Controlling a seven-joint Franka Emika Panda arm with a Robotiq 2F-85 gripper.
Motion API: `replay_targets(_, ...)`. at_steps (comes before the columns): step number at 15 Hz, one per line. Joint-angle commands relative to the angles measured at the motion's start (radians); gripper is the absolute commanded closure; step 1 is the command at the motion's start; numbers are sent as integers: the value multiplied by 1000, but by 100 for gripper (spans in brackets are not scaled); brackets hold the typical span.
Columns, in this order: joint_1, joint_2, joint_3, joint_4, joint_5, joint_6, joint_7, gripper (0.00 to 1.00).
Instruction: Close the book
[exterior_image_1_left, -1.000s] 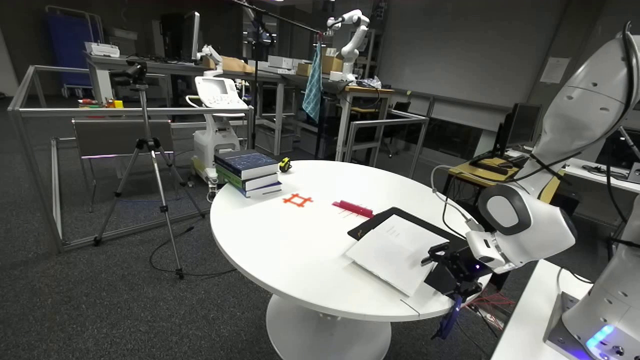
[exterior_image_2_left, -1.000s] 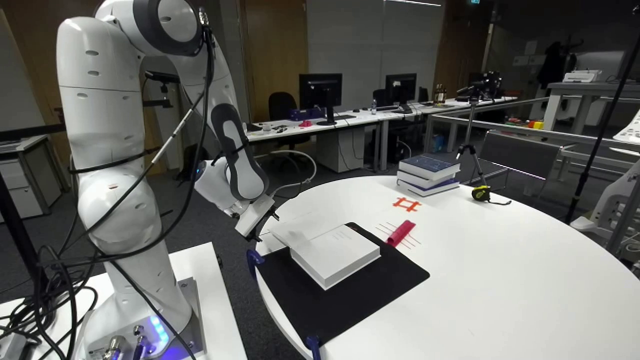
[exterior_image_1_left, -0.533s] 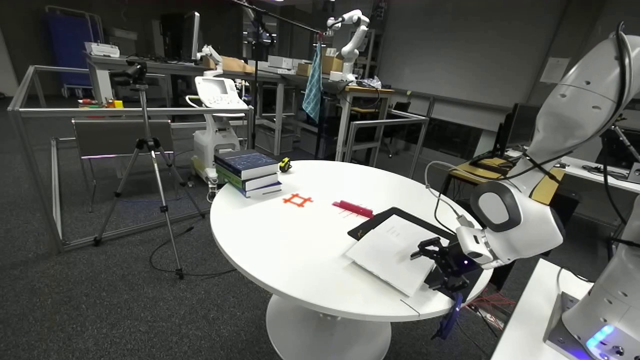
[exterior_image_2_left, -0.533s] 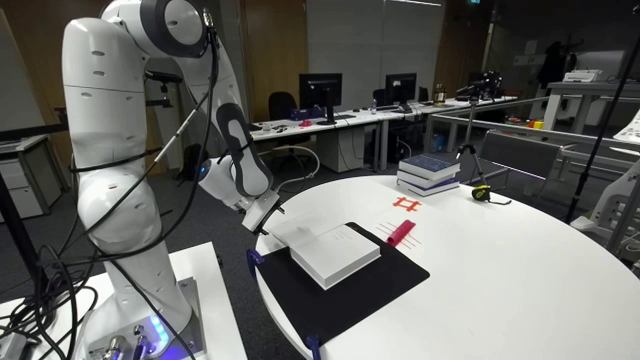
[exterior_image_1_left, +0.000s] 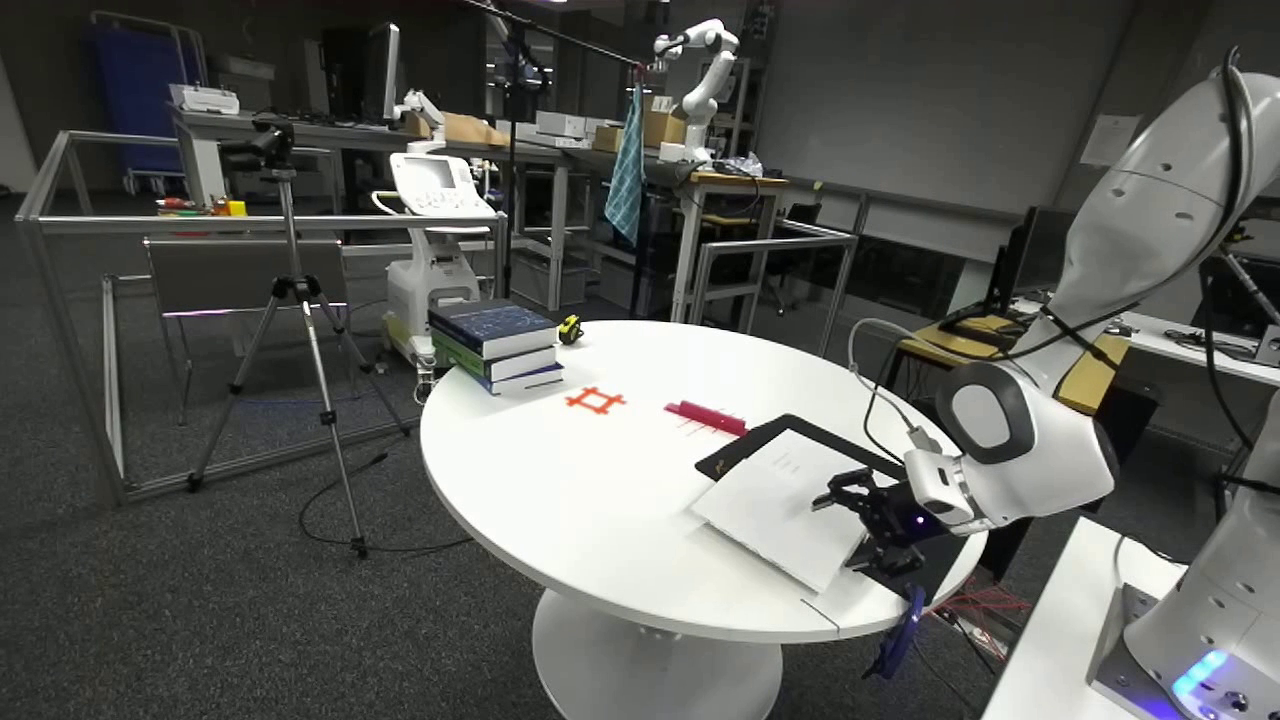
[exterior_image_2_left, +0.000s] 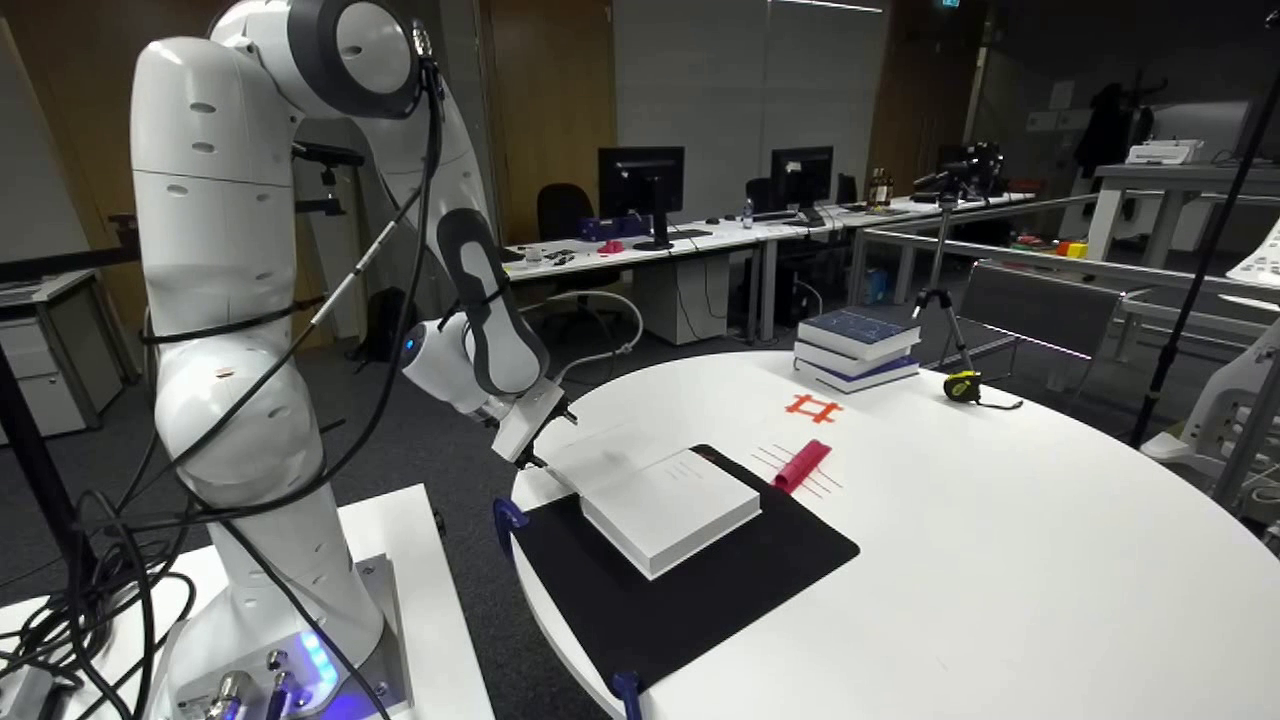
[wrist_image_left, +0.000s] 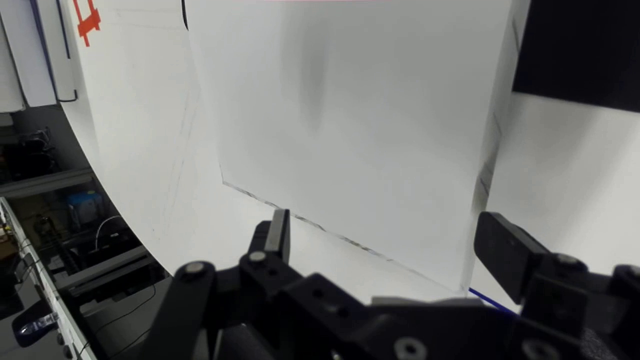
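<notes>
Book (exterior_image_2_left: 668, 512) is open on the black mat (exterior_image_2_left: 735, 600), near the part of the round white table (exterior_image_2_left: 1020, 560) rim that faces the arm (exterior_image_2_left: 215, 250). We see its thick white page block (exterior_image_2_left: 690, 535) lying flat, a few lines on the top page too small to read, and a thin white leaf (exterior_image_2_left: 575, 462) sticking out past the block on the gripper's side, tilted up. Cover or page, we can't tell. Gripper (wrist_image_left: 382, 232) is near that leaf's free edge, jaws spread wide. In the wrist view the edge runs across the gap between the fingers (wrist_image_left: 505, 250); we can't tell if either one touches it. Blue clamp (exterior_image_2_left: 509, 520) at the table rim by one mat corner, second blue clamp (exterior_image_2_left: 627, 688) by the next. Red strip (exterior_image_2_left: 803, 466) lies just beside the mat. Past it we have an orange hash-shaped marking (exterior_image_2_left: 813, 408), then a stack of three thick books (exterior_image_2_left: 857, 350) with a yellow and black tape measure (exterior_image_2_left: 963, 387) near it.
</notes>
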Motion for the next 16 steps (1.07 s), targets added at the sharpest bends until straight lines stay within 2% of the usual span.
replay_targets(1,-27,33,3,1,2,-42,-11,0)
replay_targets(7,-58,66,5,-3,3,-45,-23,0)
replay_targets(16,-54,97,12,35,1,-107,-40,0)
